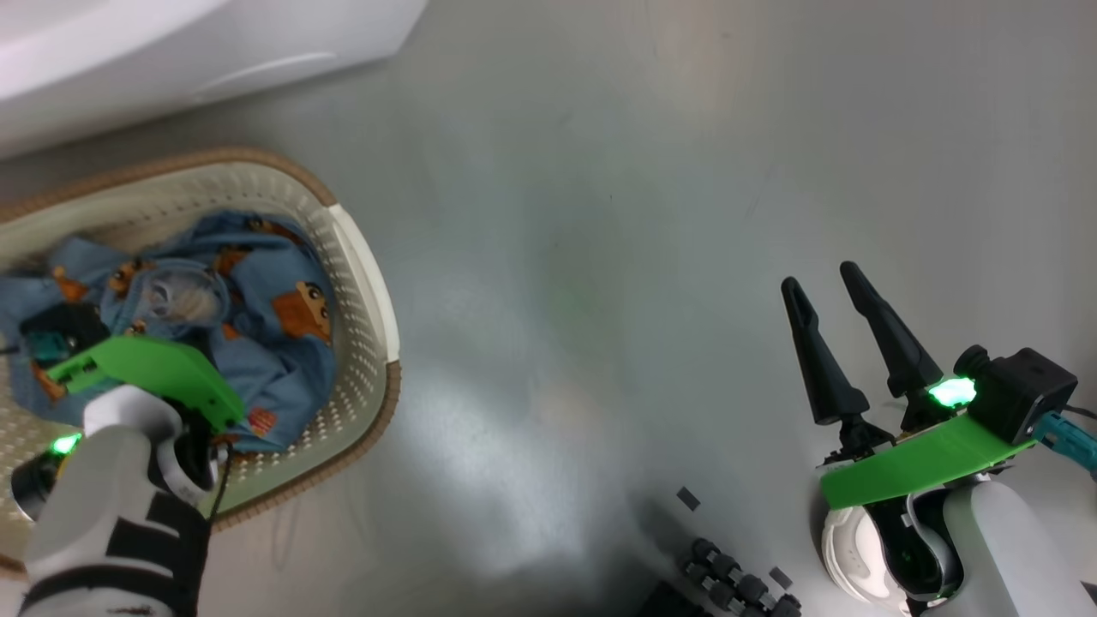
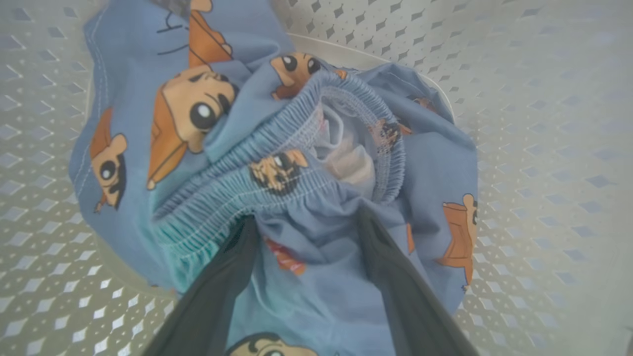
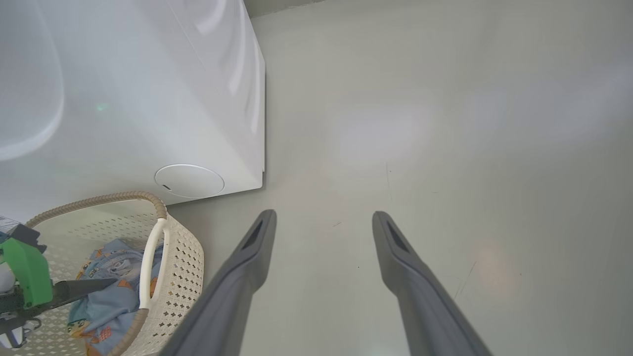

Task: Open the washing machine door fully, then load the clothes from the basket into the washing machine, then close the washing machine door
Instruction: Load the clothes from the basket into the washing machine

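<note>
Pale left forearm (image 1: pixel 94 514) with its green wrist plate (image 1: pixel 154 368) reaches down into the basket (image 1: pixel 347 403), over the clothes (image 1: pixel 257 291) bundled inside. At the lower right, the right gripper (image 1: pixel 820 278) hangs over bare grey floor (image 1: pixel 600 214), its 2 fingers parted with nothing between them. A corner of the washing machine (image 1: pixel 171 43) shows at the top left.

Left wrist view: the left gripper (image 2: pixel 305 217) has both fingers spread wide and pressed into the blue fabric (image 2: pixel 430 168), a fold lying between them unpinched; perforated basket wall (image 2: pixel 544 148) surrounds it.

Right wrist view: the right gripper (image 3: pixel 324 216) is spread over the floor, the washing machine (image 3: pixel 148 99) stands at the upper left, and the basket (image 3: pixel 183 267) just in front of it holds the clothes (image 3: pixel 106 306).
</note>
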Robot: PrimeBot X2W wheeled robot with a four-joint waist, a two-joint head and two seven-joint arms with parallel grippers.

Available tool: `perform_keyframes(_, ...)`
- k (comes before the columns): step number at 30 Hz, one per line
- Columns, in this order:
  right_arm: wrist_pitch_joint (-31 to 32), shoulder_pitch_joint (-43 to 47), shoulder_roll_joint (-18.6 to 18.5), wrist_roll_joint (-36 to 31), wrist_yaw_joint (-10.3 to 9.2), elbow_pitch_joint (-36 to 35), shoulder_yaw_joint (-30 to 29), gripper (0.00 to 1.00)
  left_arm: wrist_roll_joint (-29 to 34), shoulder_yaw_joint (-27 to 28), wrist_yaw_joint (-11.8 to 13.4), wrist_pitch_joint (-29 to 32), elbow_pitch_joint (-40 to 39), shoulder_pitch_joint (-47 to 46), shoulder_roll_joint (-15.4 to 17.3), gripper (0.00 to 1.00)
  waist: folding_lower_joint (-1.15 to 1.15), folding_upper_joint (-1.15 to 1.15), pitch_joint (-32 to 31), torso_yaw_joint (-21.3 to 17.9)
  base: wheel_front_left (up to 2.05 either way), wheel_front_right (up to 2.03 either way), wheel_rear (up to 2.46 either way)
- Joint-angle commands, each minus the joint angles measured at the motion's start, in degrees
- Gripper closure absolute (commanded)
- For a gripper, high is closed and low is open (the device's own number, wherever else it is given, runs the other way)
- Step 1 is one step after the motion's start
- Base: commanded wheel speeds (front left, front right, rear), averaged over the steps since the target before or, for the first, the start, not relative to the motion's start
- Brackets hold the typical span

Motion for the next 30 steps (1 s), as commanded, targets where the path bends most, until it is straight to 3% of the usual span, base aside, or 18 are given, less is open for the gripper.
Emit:
perform_keyframes(1,-0.68,1.09,-1.22,0.83,0.09,-1.10,1.13,0.00,0.64,0.83,-0.01,-0.53,0.22,0.10,1.73,0.00,0.00,0.00,1.77,-0.58,0.00,0.00,0.00)
perform_keyframes(14,-0.68,0.01,-2.36,1.79,0.09,-2.18,1.35,0.00,2.30,-1.35,0.36,-1.78,6.43,-6.26,2.65,0.00,0.00,0.00,5.84,-1.52,0.00,0.00,0.00)
perform_keyframes(17,-0.68,0.50,-2.74,1.92,0.09,-2.39,0.60,0.00,2.97,-2.34,0.28,-2.25,8.13,-7.41,2.21,0.56,0.00,0.00,6.10,-1.21,0.00,0.00,0.00)
perform_keyframes(19,-0.68,0.82,-2.88,2.00,0.09,-2.54,0.08,0.00,3.11,-2.72,0.10,-2.82,9.18,-7.99,1.78,0.89,0.00,0.00,6.20,-1.00,0.00,0.00,0.00)
perform_keyframes(20,-0.68,0.92,-2.93,2.03,0.09,-2.57,-0.13,0.00,3.15,-2.89,-0.06,-3.12,9.67,-8.25,1.58,1.00,0.00,0.00,6.24,-0.90,0.00,0.00,0.00)
perform_keyframes(30,-0.68,0.10,-2.46,2.10,0.09,-2.20,-0.85,0.00,2.31,-3.34,-2.30,-10.85,12.07,-5.90,-1.56,1.00,0.00,0.00,1.84,1.95,0.00,0.00,0.00)
